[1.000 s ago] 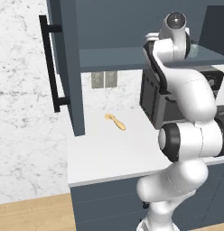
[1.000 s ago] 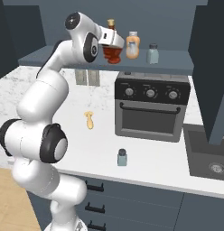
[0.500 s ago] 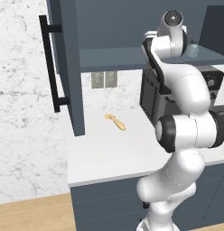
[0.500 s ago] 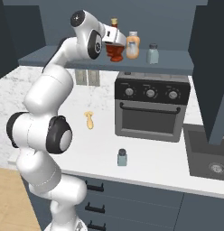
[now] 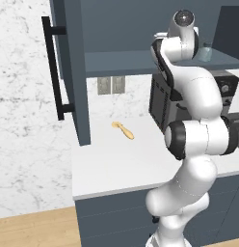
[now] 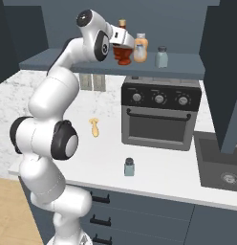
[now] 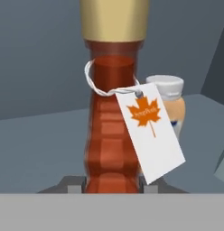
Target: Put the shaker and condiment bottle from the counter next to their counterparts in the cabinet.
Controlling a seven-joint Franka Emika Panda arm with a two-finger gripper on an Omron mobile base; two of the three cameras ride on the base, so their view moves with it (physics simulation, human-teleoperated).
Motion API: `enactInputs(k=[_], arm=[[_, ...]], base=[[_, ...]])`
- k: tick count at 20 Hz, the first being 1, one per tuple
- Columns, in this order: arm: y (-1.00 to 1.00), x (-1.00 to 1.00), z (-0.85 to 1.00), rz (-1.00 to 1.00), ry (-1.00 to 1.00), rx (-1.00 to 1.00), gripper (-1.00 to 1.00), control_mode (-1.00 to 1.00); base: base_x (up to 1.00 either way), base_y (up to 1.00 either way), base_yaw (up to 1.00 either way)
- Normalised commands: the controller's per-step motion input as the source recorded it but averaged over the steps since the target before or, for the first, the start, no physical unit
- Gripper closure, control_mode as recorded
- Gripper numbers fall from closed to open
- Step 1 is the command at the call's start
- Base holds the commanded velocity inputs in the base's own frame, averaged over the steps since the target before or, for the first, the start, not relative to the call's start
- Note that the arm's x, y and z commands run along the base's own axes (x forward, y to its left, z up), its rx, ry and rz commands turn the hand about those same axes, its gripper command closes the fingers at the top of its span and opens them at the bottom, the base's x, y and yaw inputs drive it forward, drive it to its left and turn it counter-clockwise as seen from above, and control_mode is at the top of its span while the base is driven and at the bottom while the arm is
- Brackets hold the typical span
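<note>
1. White counter (image 6: 154, 165) runs under an open cabinet (image 6: 187, 64), with an oven (image 6: 161, 112) at its back.
2. Up at the shelf, the claw (image 6: 124, 48) is clamped on the red bottle (image 6: 123, 47), upright.
3. From the hand view, the bottle's (image 7: 111, 122) leaf tag shows, with the orange bottle (image 7: 170, 106) at 3 o'clock behind it.
4. Seen from the right base, the shaker (image 6: 129, 167) stands on the counter at the oven's 6 o'clock; a second shaker (image 6: 161, 56) sits on the shelf.
5. Seen from the left base, the door's bar handle (image 5: 55, 72) shows.

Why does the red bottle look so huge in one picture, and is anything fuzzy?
Hand view: the condiment bottle looks huge because the camera sits right against it; the pale orange bottle behind looks soft. Right base view: the shaker on the counter is small but sharp.
</note>
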Motion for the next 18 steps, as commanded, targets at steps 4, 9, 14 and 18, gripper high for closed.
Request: enactInputs(k=[4,9,14,18], arm=[[0.00,-0.14,-0.08,0.00,0.00,0.04,-1.00,-1.00],[0.01,-0.42,0.00,0.00,0.00,0.13,-1.00,-1.00],[0.19,-0.57,0.00,0.00,0.00,0.11,-1.00,-1.00],[0.37,-0.71,0.00,0.00,0.00,0.09,-1.00,-1.00]], base=[[0.00,0.00,0.00],[0.00,0.00,0.00],[0.00,0.00,0.00],[0.00,0.00,0.00]])
